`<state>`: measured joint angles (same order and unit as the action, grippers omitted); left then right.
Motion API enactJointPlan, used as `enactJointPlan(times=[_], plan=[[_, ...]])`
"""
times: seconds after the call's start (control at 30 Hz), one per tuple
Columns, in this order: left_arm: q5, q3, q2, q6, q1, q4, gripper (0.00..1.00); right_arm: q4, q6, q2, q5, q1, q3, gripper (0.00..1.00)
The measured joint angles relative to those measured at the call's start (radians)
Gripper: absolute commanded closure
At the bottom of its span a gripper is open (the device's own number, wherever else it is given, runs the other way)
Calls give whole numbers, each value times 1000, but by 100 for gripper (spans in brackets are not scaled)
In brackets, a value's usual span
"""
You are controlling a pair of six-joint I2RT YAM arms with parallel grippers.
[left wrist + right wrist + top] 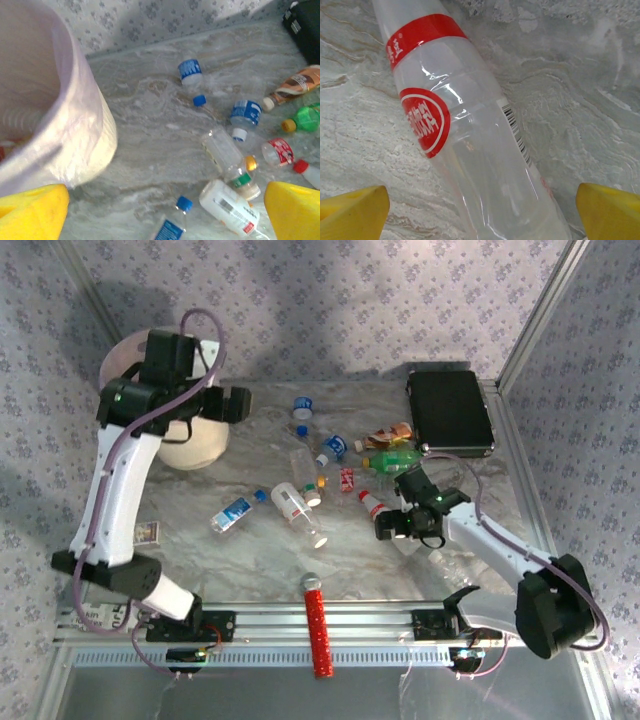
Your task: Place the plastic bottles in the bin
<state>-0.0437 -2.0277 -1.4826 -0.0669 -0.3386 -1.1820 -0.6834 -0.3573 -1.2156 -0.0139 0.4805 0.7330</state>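
Both hands are wide apart: the right hand [480,212] over a red-label bottle [470,150], the left hand [165,212] by the bin [80,115].

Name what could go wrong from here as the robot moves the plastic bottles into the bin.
1. The open right gripper straddles a clear, smooth plastic bottle with a red label lying on its side; closing jaws might make it roll or slip out.
2. The green plastic bottle lies close by and could get knocked away during the lift.
3. The red ribbed cylinder could be mistaken for a bottle.
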Motion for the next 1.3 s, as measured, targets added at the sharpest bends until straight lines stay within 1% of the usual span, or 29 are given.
enactJointPlan(times=[0.17,0.3,0.37,0.5,0.63,0.73,0.87,1.03,1.17,1.3], plan=[[58,288,178,-92,-13,152,0,18,-9,-66,19,5,-5,4],[87,509,271,-178,-47,263,0,47,-26,-81,20,31,-29,9],[99,621,313,-226,-60,317,0,58,-35,-95,20,43,-34,13],[109,832,404,-344,-81,434,1,74,-53,-137,27,65,-34,24],[116,1017,492,-479,-131,563,3,80,-71,-156,44,89,-35,34],[114,1104,518,-560,-173,637,3,97,-81,-175,53,110,-35,36],[109,1152,526,-633,-215,700,3,108,-96,-192,62,142,-35,40],[110,1199,551,-710,-229,793,3,108,-114,-192,77,178,-34,48],[111,1217,550,-745,-245,833,2,107,-127,-192,83,196,-25,52],[127,1236,552,-784,-251,884,2,74,-134,-163,87,207,-12,52]])
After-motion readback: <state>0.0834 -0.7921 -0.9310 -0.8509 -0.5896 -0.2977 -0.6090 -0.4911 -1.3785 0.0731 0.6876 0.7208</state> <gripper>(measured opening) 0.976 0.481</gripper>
